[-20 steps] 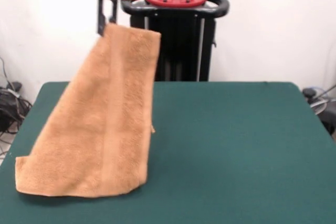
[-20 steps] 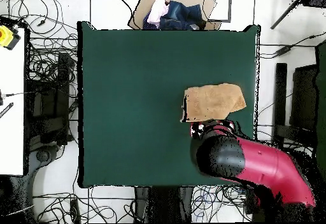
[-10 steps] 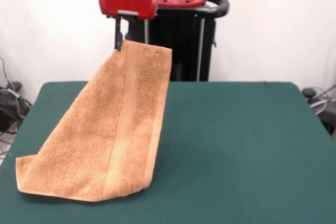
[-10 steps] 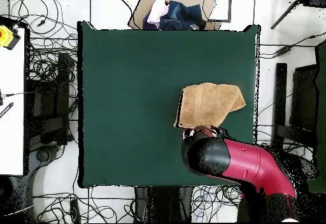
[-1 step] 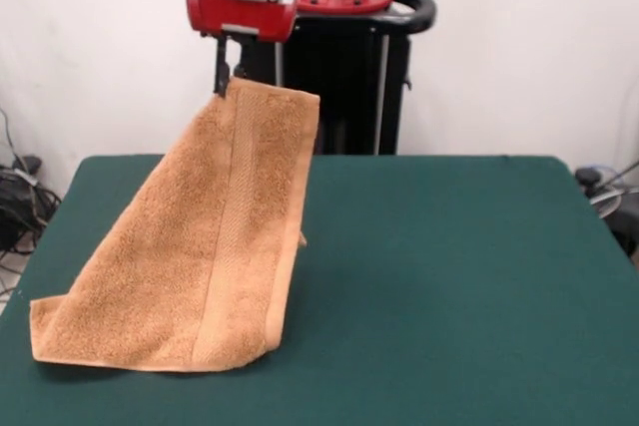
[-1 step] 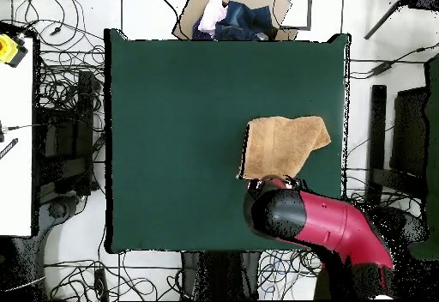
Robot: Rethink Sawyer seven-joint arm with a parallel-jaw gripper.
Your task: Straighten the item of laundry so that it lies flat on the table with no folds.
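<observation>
Over the last second the tool (image 5: 222,79) has carried the towel's (image 5: 205,246) pinched top corner sideways toward the surface's (image 5: 449,276) middle, then nearly stopped. The towel hangs doubled, its lower hem resting by the surface's front-left corner, so folds remain.

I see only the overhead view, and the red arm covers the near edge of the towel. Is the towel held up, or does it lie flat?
Observer: It is held up. In the front view the end effector grips one top corner of the towel, well above the table.
Operator: Does any part touch the table?
Observer: Yes. The lower edge rests on the green cloth, near the table's front left corner in that view.
Operator: Is it folded?
Observer: It hangs slanted, and it appears doubled along its slanted left edge.
</observation>
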